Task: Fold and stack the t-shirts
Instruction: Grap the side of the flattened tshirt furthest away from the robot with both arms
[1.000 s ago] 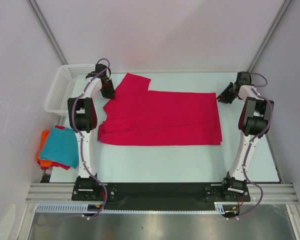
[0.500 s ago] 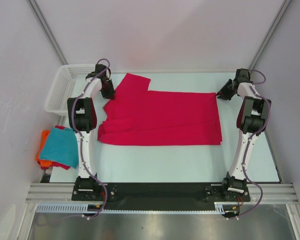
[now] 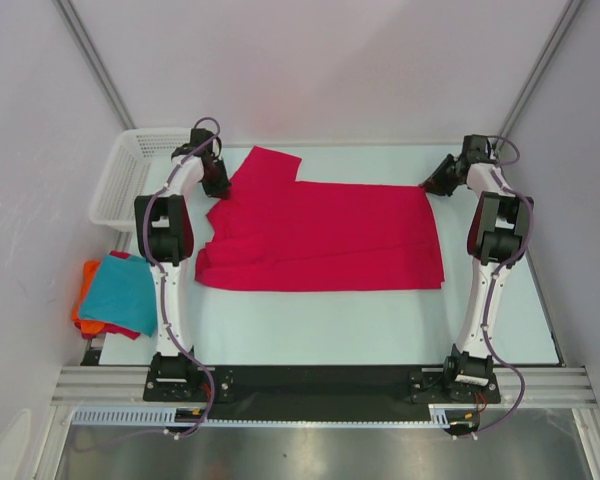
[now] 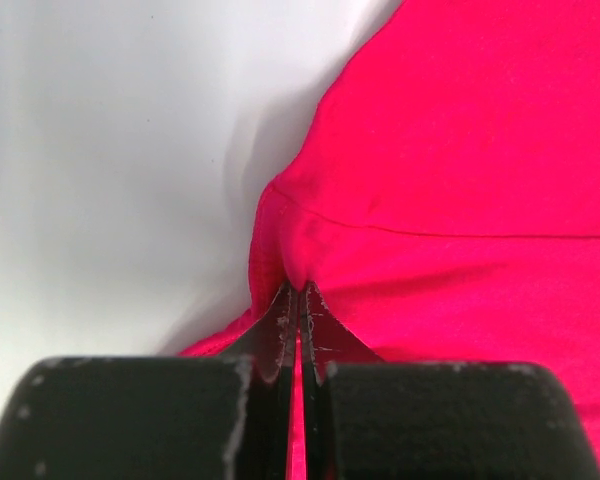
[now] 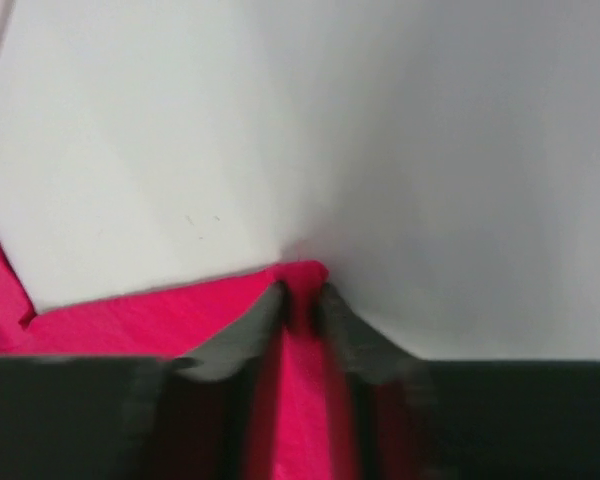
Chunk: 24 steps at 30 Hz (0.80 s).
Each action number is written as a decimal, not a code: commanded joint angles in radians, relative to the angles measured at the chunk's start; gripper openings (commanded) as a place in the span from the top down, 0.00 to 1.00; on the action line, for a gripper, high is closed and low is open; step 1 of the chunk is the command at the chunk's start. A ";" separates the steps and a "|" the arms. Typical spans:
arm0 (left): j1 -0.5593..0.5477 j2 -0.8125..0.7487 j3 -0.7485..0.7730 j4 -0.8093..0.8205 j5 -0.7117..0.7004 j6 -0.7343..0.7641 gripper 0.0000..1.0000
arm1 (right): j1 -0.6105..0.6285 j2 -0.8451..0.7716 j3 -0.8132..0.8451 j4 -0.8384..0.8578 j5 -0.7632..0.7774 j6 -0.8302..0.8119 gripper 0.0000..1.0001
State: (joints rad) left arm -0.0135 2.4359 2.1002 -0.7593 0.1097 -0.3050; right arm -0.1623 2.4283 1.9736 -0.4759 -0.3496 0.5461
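Crimson-pink t-shirt (image 3: 320, 235) lies spread flat on the bench (image 3: 380, 330), centre toward the far edge. Left gripper (image 3: 218, 186) at the shirt's far left shoulder: jaws clamped tight on a pinched ridge of cloth. Right gripper (image 3: 432, 184) at the far right hem corner: jaws straddle it, cloth between; blur hides whether they bite. Teal t-shirt (image 3: 122, 292) over orange t-shirt (image 3: 84, 300), heaped at the near left edge. Cloth soft, light, limp; likely sags between grips. Corners and seams should hold best.

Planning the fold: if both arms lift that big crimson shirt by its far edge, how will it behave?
Likely floppy: the crimson shirt puckers where the left gripper pinches it. The span between it and the right gripper will probably sag.
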 commanded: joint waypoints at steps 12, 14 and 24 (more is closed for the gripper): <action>0.001 -0.106 -0.045 -0.014 -0.022 0.014 1.00 | 0.040 -0.072 -0.143 0.010 0.053 -0.066 1.00; 0.001 -0.123 -0.049 -0.012 -0.034 0.021 1.00 | 0.044 -0.106 -0.156 0.011 0.063 -0.074 1.00; 0.001 -0.261 -0.126 0.017 -0.065 0.032 1.00 | 0.053 -0.236 -0.213 0.010 0.092 -0.103 1.00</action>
State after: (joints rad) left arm -0.0135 2.3077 2.0087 -0.7666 0.0780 -0.3019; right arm -0.1150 2.2894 1.7653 -0.4427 -0.2916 0.4763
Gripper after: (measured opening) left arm 0.006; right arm 0.020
